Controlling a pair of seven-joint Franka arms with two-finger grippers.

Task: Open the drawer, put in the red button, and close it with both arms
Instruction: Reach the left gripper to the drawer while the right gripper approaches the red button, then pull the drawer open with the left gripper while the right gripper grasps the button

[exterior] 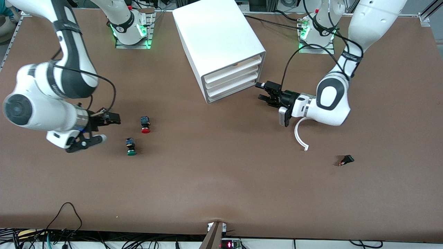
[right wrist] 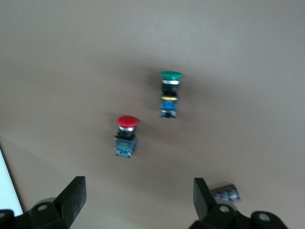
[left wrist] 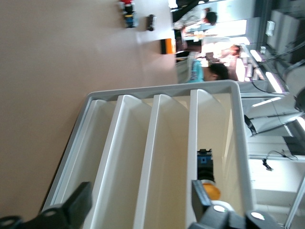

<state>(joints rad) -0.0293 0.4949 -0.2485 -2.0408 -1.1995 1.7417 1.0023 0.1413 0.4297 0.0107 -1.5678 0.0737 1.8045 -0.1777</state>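
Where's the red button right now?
In the front view the red button lies on the table toward the right arm's end, beside the green-capped switch and slightly farther from the camera.

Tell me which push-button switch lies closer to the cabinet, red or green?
The red button: it lies farther from the front camera and nearer the cabinet than the green-capped switch beside it.

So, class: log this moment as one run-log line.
drawer: shut | left gripper: open, at cabinet front | red button: on table | right gripper: open, beside it

Left gripper (exterior: 262,92) fingers spread, right gripper (exterior: 108,128) fingers spread
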